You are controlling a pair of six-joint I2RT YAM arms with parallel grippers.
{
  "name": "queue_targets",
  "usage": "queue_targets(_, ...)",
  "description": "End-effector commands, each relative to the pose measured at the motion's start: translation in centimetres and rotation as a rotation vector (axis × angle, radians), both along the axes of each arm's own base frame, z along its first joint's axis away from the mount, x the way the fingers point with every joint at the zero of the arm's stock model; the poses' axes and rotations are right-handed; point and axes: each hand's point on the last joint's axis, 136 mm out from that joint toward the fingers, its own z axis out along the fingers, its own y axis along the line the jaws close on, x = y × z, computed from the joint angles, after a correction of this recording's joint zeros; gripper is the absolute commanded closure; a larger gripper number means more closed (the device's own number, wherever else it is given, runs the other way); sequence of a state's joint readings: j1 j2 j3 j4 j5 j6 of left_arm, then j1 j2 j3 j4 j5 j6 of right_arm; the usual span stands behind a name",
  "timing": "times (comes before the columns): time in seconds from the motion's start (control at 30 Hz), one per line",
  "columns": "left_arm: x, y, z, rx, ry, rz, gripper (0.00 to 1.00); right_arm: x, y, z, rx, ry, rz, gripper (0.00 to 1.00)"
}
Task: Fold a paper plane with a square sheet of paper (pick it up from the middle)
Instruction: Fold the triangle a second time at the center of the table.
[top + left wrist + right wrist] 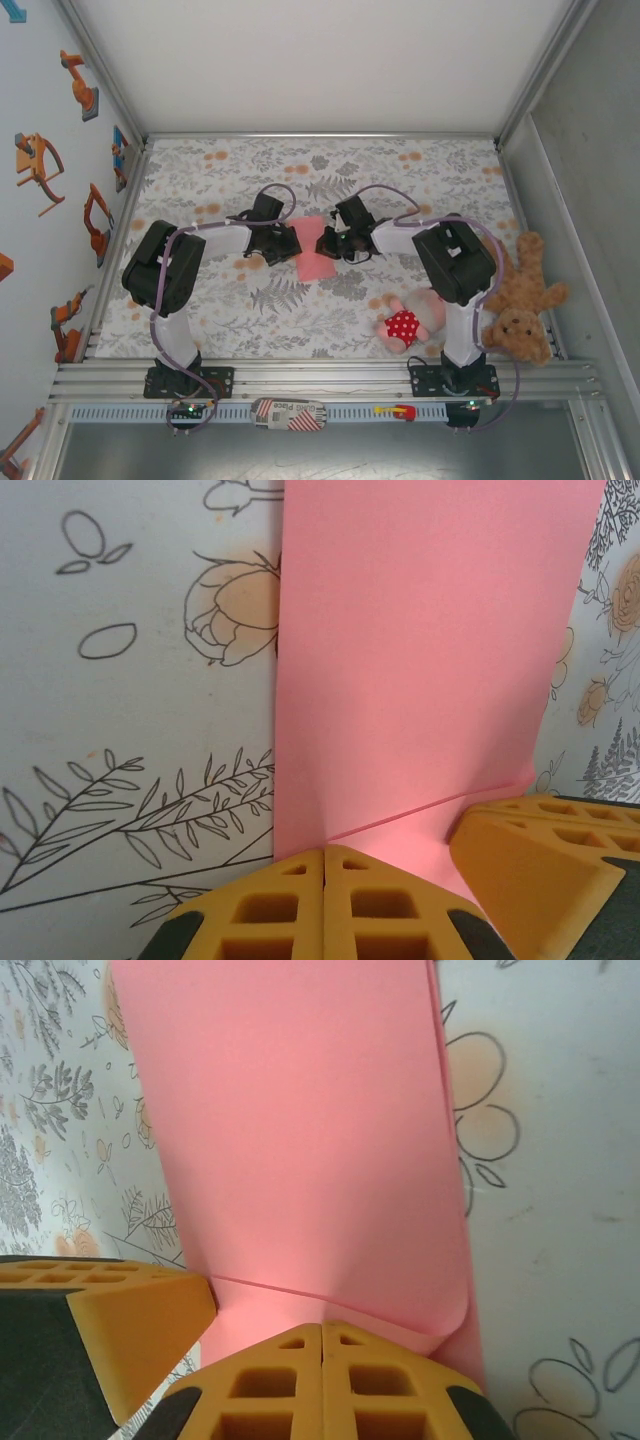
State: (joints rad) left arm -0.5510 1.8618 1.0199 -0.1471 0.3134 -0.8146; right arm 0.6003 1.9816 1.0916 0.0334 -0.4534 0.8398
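**One soft fold made, nearly all folds left**

The table (pixel 200 170), covered with a flowered cloth, takes most of the top view. On it the left arm (pixel 165 270) and the right arm (pixel 455 262) reach inward and meet near the centre. A brown teddy bear (pixel 522 300) lies at the right edge, and a pink plush doll (pixel 405 322) in a red dotted dress lies just beside it, well apart from the work.

The square sheet of paper (pixel 312 252) lies between the two grippers in the middle of the table. From above it looks like a narrow strip, so I judge that it is doubled over once. The right wrist view shows its bend rounded, not pressed flat. A thin line (pixel 430 808) crosses the near end.

The left gripper (pixel 322 865) has its jaws closed together, the tips against the near edge of the sheet. The right gripper (pixel 322 1345) is closed the same way at the opposite side. I cannot tell whether either one pinches a layer.

The paper plane has no nose and no wings yet, so I judge the task is at its start. The sheet rests directly on the cloth, not in any tray or box.
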Motion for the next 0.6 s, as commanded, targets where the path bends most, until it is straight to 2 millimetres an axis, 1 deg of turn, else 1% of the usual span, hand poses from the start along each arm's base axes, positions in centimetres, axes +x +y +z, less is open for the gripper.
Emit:
queue_targets(0.0, -2.1, 4.3, -3.7, 0.218, 0.069, 0.007, 1.0, 0.5, -4.2, -1.1, -0.099, 0.001, -0.108, 1.0)
queue_targets(0.03, -2.1, 4.3, -3.6, 0.219, 0.066, 0.003, 1.0, 0.8, -4.6, -0.7, -0.096, -0.012, -0.122, 1.0)
queue_targets(0.13, -1.8, 4.1, -3.3, 0.215, 0.056, -0.006, 1.0, 1.5, -4.9, 1.2, -0.093, -0.069, -0.129, 1.0)
queue_targets(0.2, -1.5, 3.9, -3.1, 0.211, 0.05, -0.008, 1.0, 1.8, -4.6, 2.6, -0.076, -0.104, -0.118, 1.0)
queue_targets(0.27, -1.4, 3.7, -2.9, 0.203, 0.046, -0.011, 1.0, 1.8, -3.8, 3.6, -0.051, -0.122, -0.093, 1.0)
queue_targets(0.37, -1.2, 3.4, -2.7, 0.191, 0.044, -0.012, 1.0, 1.1, -2.1, 3.9, -0.029, -0.114, -0.041, 1.0)
queue_targets(0.57, -1.1, 3.0, -2.7, 0.173, 0.049, -0.014, 1.0, -0.4, 1.8, 2.9, 0.026, -0.064, 0.026, 1.0)
